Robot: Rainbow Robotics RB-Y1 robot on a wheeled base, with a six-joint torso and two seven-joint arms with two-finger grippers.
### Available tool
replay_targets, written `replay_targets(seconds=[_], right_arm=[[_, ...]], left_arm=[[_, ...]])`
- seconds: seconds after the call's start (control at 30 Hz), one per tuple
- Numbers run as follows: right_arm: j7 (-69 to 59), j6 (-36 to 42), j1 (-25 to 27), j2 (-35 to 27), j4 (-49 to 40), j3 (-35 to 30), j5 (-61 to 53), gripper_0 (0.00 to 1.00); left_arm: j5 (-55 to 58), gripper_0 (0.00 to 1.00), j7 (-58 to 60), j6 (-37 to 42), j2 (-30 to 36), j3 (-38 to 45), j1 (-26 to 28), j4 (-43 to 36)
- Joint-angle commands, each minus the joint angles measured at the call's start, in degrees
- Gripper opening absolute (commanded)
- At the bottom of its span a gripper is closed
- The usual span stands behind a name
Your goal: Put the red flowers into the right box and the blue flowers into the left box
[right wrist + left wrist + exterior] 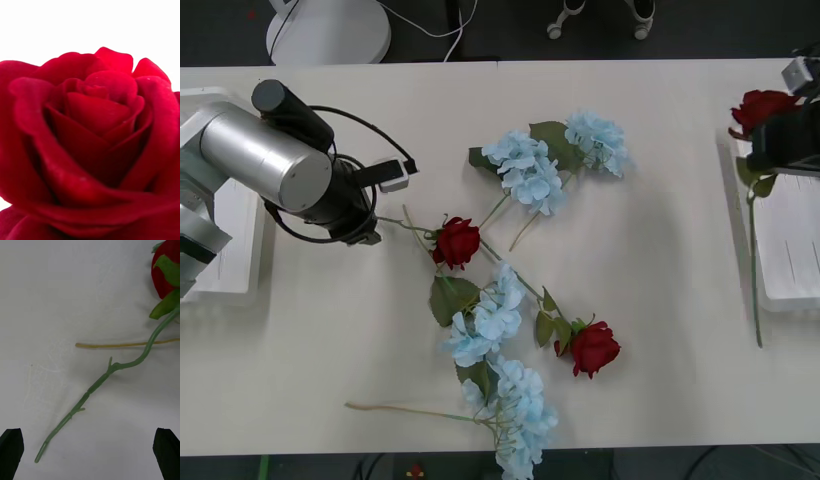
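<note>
Red flower (457, 242) beneath parted left jaws

This looks like a robotics lab or test room. A long, plain pale bench (660, 350) stands on a dark floor (680, 30), with a white round equipment base (328, 30) and loose cables (430, 25) behind it, and chair castors (558, 30) at the far edge. A thick silver robot arm (260, 160) with trailing black wiring reaches over the bench.
</note>
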Motion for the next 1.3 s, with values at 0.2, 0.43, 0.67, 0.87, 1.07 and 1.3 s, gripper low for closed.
replay_targets(seconds=[0.2, 0.43, 0.67, 0.87, 1.07, 1.3], right_arm=[[10.88, -2.74, -3.90, -9.76, 3.33, -0.29, 12.35, 0.00], [21.78, -13.64, -3.90, -8.53, 11.16, 0.33, 19.03, 0.00], [25.38, -28.23, -4.08, -4.57, 20.30, 1.03, 21.67, 0.00], [24.59, -33.94, -4.08, -0.71, 25.75, 1.12, 23.60, 0.00], [24.15, -39.22, -4.25, 1.14, 31.19, 1.12, 25.10, 0.14], [23.62, -39.83, -6.36, 1.31, 36.20, 1.12, 24.66, 0.50]], left_arm=[[-1.79, 1.00, -5.16, -2.24, 1.55, -8.56, -4.69, 0.76], [-3.28, 1.00, -5.77, -1.71, -3.63, -8.82, -8.11, 8.06], [-6.00, 0.98, -6.48, -4.78, -8.03, -8.82, -9.96, 14.38], [-8.11, 0.60, -7.09, -6.10, -10.75, -8.73, -9.96, 16.58], [-9.52, 0.00, -7.27, -6.10, -12.33, -8.82, -9.96, 17.64], [-8.91, 0.00, -7.27, -6.19, -12.51, -8.73, -9.96, 17.99]])
